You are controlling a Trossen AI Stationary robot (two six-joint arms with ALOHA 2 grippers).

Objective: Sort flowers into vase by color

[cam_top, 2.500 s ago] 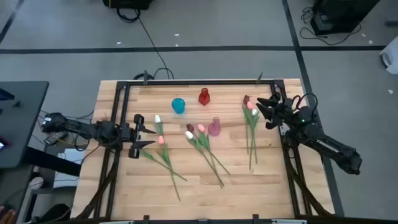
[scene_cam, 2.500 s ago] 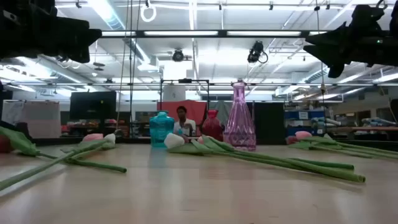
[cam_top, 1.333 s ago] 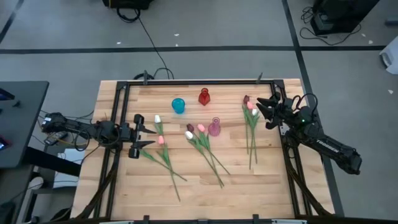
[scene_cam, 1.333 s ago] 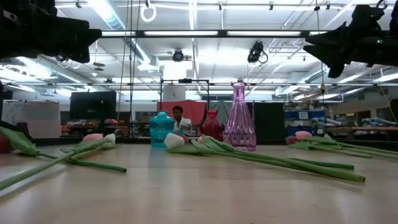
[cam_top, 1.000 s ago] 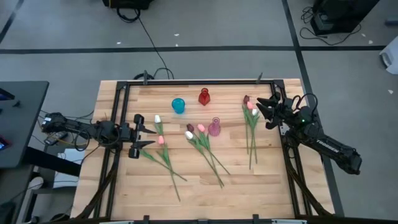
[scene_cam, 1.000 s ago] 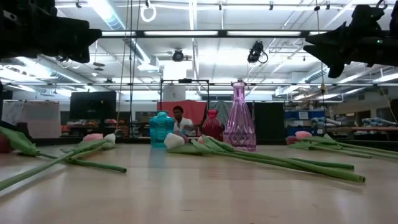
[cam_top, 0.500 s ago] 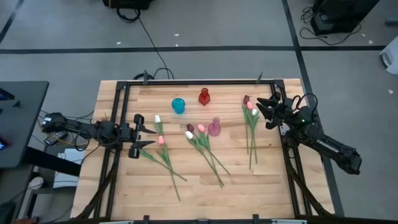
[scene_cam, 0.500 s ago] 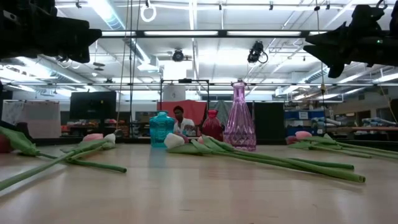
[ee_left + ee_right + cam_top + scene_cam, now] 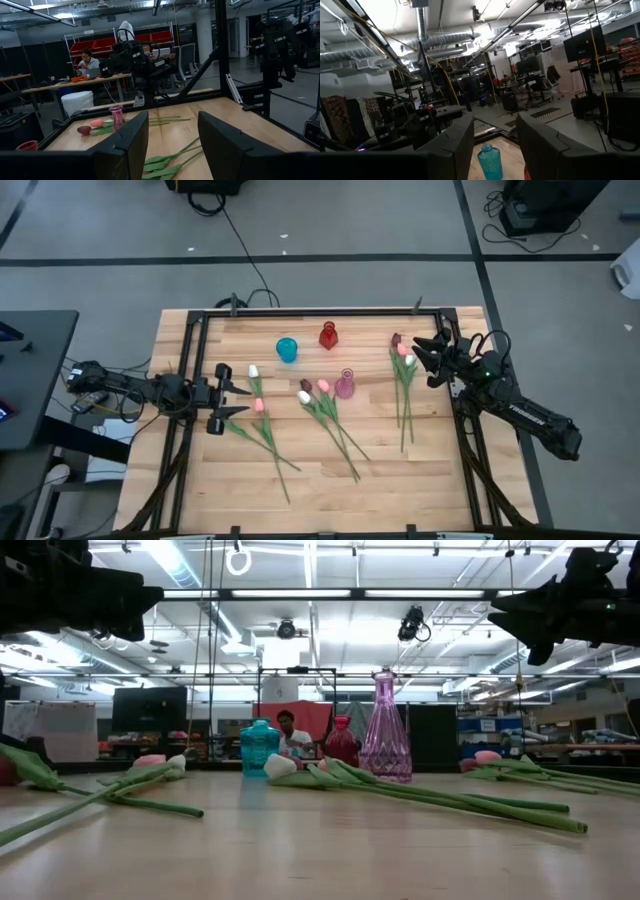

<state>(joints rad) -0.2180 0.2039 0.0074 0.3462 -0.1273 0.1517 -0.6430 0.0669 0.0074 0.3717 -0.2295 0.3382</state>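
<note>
While all the flowers (image 9: 328, 412) lie flat on the table (image 9: 430, 480), I can see that no sorting has begun. They lie in three bunches: one near the left side, one in the middle, and one near the right side. Their heads are white, pink and dark. None is in a vase yet.

Three vases stand toward the far side of the table. I see a blue vase (image 9: 287, 349), a red vase (image 9: 328, 335) and a pink vase (image 9: 345, 384). The pink one stands just beside the heads of the middle bunch.

My left gripper (image 9: 232, 399) hangs by the left bunch, close to a pink head. Its fingers are partly open and hold nothing. My right gripper (image 9: 428, 352) hangs by the heads of the right bunch. Its fingers are partly open too, and hold nothing.

I think the step now is picking the first flower. Next I should drop one gripper onto a thin stem, pinch it, and lift it toward a vase.
</note>
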